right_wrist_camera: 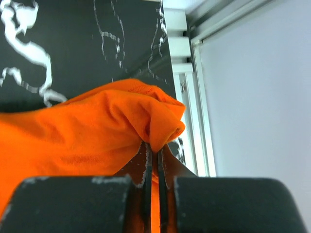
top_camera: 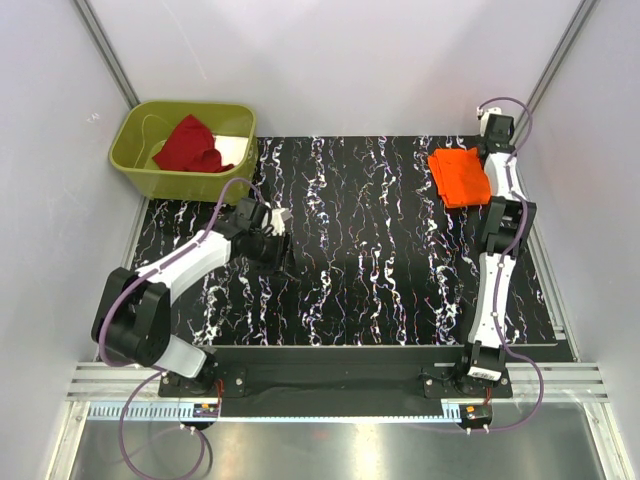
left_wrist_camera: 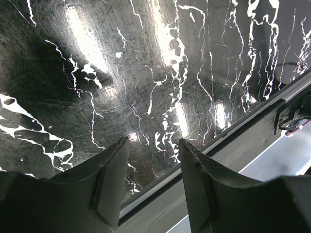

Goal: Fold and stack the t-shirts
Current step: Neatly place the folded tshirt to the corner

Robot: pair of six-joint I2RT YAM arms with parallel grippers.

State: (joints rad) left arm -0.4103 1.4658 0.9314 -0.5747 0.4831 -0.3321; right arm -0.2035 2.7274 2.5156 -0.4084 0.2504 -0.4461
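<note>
Black marbled table [top_camera: 380, 250], white walls [top_camera: 330, 60]; left hand [left_wrist_camera: 153, 148] agape; right hand [right_wrist_camera: 153, 154] pinching orange shirt [right_wrist_camera: 87, 126].

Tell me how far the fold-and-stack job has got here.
Done: the bright orange cloth t-shirt lies folded, far right. In hand: the right claw pinches its edge. Remaining: the dark red cloth t-shirt sits crumpled in the olive-green plastic bin, unfolded and unstacked; the left claw hangs open and empty.

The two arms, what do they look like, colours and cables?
The left arm and right arm share a look: white link shells, black joints and bases, with a purple cable looping alongside each. The left gripper has dark, matte, wedge-shaped fingers.
</note>
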